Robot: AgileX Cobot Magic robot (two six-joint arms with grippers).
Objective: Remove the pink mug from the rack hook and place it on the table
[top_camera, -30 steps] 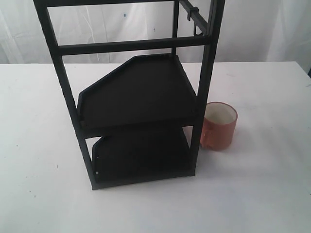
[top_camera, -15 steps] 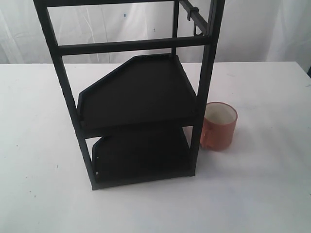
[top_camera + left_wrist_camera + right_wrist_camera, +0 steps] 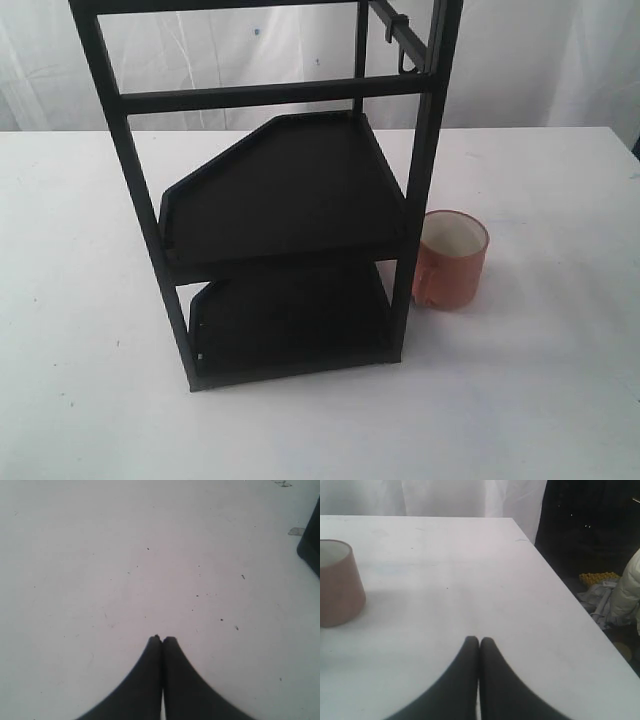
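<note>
Grippers first: left gripper (image 3: pixel 161 639) has its two black fingers pressed together tip to tip, gripping nothing, over bare speckled table (image 3: pixel 100 555); dark object (image 3: pixel 311 545) cuts into the border of that view, can't tell what it is; small grey scrap (image 3: pixel 295 531) lies on the table just beside it.

Right gripper (image 3: pixel 479 640) is the same: fingers flat against each other, empty, above the table; pink mug (image 3: pixel 337 585) sits off to one side, well apart from the tips.

Exterior view: black rack (image 3: pixel 290 200) stands mid-table with two shelves, lower one near the tabletop; mug is upright on the table, mouth up, white inside, just beside the rack's front post on the side toward the table's right edge, about midway between near and far edges; handle points at the post, can't tell whether it touches.

Rack hook (image 3: pixel 406 62) hangs from the thin rail high on that same side; mug is off it.

White curtain (image 3: pixel 550 60) runs behind the far edge; small dark mark (image 3: pixel 256 31) on it is too small to read; past the far right corner there is dark floor, a yellow heap (image 3: pixel 594 576) and pale cloth (image 3: pixel 625 592).
</note>
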